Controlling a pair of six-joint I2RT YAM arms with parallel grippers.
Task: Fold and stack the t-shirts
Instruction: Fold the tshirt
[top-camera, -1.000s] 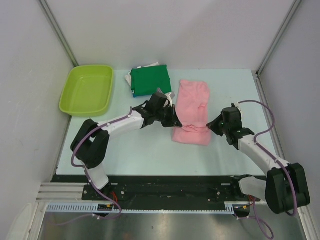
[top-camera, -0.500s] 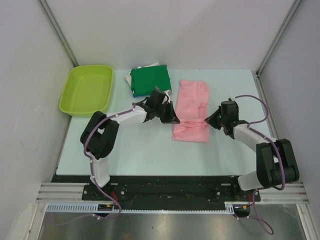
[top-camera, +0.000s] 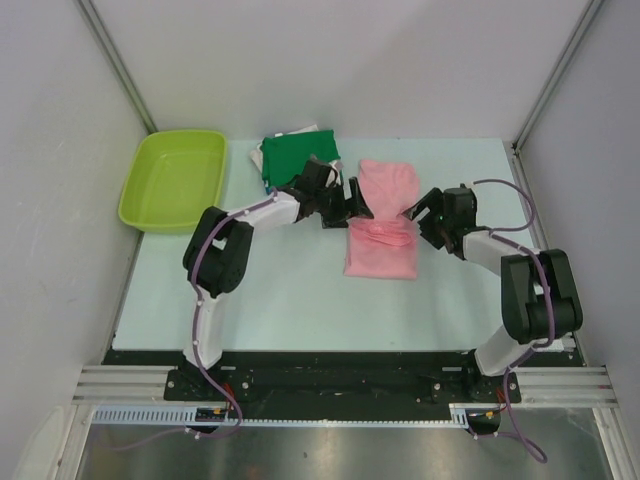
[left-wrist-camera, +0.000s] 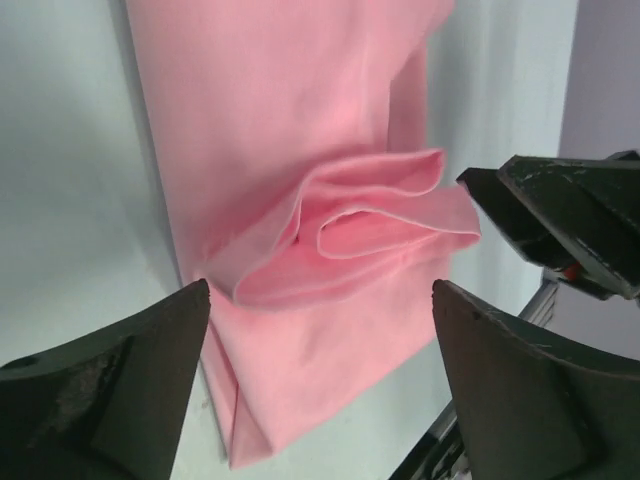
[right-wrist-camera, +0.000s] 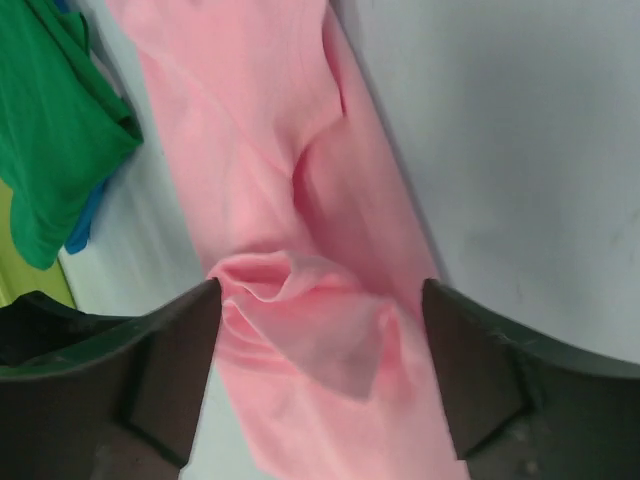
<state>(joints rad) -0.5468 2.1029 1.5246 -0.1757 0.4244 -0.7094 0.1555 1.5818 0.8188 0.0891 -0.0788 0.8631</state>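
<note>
Tabletop (top-camera: 280, 290): the pink t-shirt (top-camera: 382, 250) lies centre-right, long axis running near to far, with a raised crease across its middle. The dark green t-shirt (top-camera: 295, 160) sits folded, far-left of it. The left tool (top-camera: 353, 205) and right tool (top-camera: 415, 211) flank the crease's ends, about equally near, both spread apart and gripping nothing.

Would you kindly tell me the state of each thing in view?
pink t-shirt, folded lengthwise, bunched mid-length
green t-shirt, folded flat
lime tub, empty
left hand, open, straddling the pink bunch
right hand, open, straddling the pink bunch
</note>
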